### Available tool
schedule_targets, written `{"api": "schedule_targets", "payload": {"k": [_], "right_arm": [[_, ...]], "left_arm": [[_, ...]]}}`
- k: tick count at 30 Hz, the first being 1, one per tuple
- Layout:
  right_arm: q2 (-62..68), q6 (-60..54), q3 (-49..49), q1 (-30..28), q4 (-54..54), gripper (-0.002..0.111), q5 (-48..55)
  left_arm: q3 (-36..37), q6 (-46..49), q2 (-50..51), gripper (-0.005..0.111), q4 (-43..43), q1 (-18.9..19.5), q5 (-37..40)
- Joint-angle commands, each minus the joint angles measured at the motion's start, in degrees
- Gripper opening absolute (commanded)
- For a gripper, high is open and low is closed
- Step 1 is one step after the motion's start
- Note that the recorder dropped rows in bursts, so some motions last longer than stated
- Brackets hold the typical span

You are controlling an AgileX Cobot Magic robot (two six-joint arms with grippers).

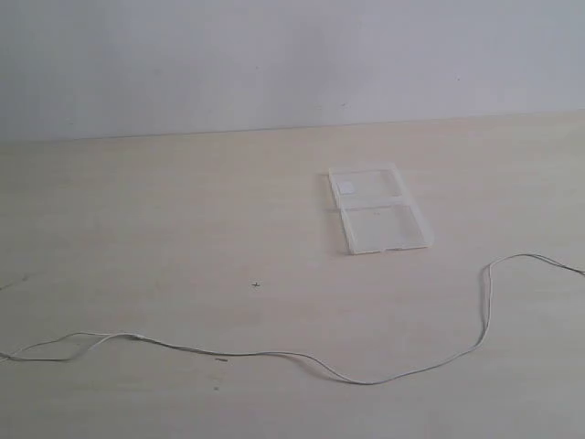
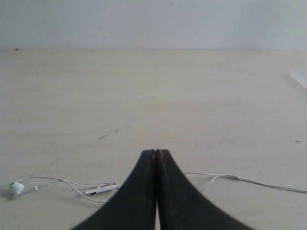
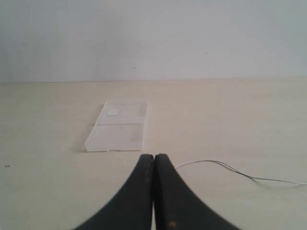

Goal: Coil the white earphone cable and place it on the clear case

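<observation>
The left gripper (image 2: pixel 156 151) is showing as two matte black fingers (image 2: pixel 136 196) with smooth surfaces. Each is narrowing to a slim rounded tip at the far end and flaring outward in a broad curve toward the near side, so the pair is forming a bell-like outline. A thin pale line is running down between them. The right gripper (image 3: pixel 154 155) is looking the same, with two plain black curved fingers (image 3: pixel 132 199), rounded tips and a hairline seam between them. A tiny light speck (image 3: pixel 171 224) is sitting low on one finger.
</observation>
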Motion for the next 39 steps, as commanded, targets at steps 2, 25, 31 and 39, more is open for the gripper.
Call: {"api": "schedule_targets", "payload": {"k": [2,25,31,39], "right_arm": [[-0.4,0.0,0.25,-0.39,-0.01,0.0,-0.78],[2.14,-11.4,-9.51,-0.39,3.77,0.0,-22.28],[18.6,-15.04,-23.76,-0.39,4.08,0.0,-12.81],[35.53,-12.66,-32.81,-0.39,10.34,0.0,-19.33]], "left_arm": [[0.15,-0.3,-0.39,0.0,0.09,0.12,-0.49],[0.15,-0.3,-0.39,0.0,0.09,0.12,-0.49],[0.15,-0.3,-0.39,0.0,0.09,0.12,-0.49],[0.15,-0.3,-0.39,0.0,0.09,0.12,-0.49]]}}
